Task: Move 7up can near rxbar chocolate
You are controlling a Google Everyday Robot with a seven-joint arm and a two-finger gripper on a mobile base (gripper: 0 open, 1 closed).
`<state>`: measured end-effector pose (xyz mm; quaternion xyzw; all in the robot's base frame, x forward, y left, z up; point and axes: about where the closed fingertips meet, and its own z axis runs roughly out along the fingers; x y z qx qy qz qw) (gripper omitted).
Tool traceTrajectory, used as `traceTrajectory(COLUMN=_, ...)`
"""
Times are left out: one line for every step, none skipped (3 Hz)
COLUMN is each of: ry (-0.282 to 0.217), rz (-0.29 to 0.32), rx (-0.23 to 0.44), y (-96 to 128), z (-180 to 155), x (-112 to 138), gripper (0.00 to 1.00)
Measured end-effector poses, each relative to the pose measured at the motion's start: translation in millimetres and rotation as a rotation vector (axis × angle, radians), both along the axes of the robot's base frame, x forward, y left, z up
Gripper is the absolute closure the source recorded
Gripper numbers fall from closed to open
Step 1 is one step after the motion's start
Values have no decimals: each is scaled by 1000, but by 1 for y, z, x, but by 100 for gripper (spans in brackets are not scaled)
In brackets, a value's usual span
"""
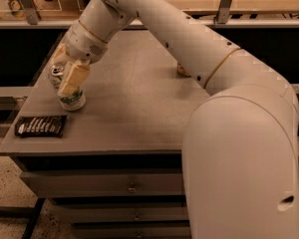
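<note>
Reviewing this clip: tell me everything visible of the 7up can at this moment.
The 7up can is a white, metal-looking soda can with green markings, a green band at its base and a silver top. It leans, top tipped leftward, with its base seemingly on the grey table near the front-left corner. The tool is opening around it, and one tan finger across its front hides its middle. The rxbar chocolate lies nearby, not touching.
</note>
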<state>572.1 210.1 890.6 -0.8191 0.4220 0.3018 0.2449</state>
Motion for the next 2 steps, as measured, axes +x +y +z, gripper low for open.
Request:
traceTrajectory(ry=-14, rz=-29, rx=-17, y=-4, z=18, x=0, gripper=0)
traceTrajectory(ry=-14, rz=-29, rx=-17, y=-4, z=18, x=0, gripper=0)
